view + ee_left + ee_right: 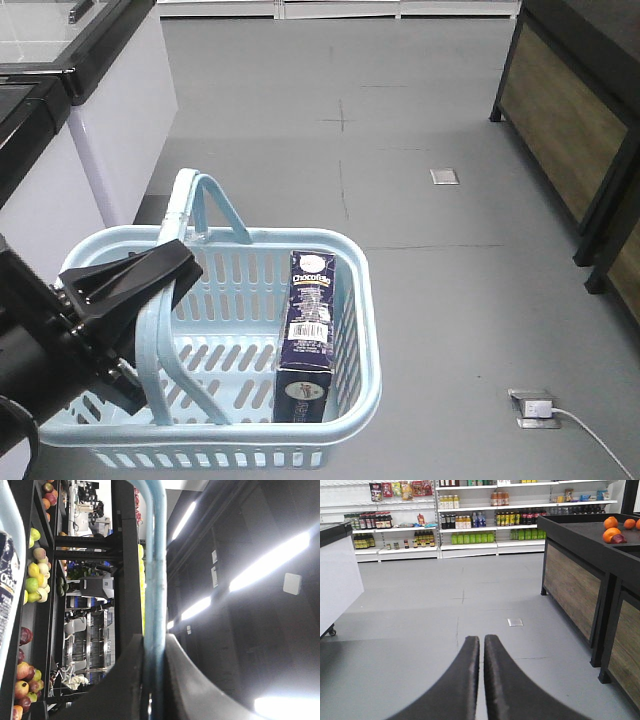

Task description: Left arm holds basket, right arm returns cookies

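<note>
A light blue slotted basket [355, 330] hangs above the grey floor at the lower left of the front view. My left gripper [172, 268] is shut on one of its hoop handles [158, 340]; in the left wrist view the blue handle [155, 580] runs up between the two black fingers [131, 680]. The cookies [308, 330], a dark navy carton with a white barcode label, lie inside the basket along its right side; an edge of the cookies [6, 590] shows at the left. My right gripper [482, 645] is shut on nothing, pointing over the floor, away from the basket.
A white counter [120, 110] stands at the left and a black and wood display stand [570, 130] at the right. Floor sockets [444, 176] [532, 408] sit in the grey floor. Stocked shelves [470, 520] line the far wall; oranges [611, 529] lie on the stand.
</note>
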### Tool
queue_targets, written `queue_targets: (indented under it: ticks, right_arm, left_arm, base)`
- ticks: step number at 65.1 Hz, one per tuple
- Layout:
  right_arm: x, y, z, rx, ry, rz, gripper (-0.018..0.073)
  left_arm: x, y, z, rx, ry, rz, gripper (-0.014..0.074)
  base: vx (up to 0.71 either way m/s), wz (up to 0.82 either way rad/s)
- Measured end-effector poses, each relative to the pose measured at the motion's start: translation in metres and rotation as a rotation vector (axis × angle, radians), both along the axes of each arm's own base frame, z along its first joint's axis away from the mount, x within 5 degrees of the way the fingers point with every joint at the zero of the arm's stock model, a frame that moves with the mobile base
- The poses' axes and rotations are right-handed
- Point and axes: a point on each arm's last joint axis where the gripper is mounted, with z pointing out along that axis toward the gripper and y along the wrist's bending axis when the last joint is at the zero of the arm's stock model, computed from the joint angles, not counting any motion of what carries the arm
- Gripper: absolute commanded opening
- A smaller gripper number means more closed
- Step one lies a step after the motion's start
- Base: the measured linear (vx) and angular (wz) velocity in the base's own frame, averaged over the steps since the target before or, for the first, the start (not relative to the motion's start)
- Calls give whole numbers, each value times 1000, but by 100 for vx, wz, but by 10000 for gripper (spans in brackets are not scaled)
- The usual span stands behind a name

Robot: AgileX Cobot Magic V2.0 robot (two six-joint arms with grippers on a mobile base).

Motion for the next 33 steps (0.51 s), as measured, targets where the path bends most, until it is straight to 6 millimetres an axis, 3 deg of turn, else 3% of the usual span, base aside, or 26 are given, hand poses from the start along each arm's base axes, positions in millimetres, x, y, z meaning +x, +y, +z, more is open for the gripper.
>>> queue_targets:
  ticks: [33]
  right_arm:
    - [0,0,0,0,0,0,-10]
  left_arm:
    - [0,0,0,-15,14,-3,-3]
  base:
    - [0,0]
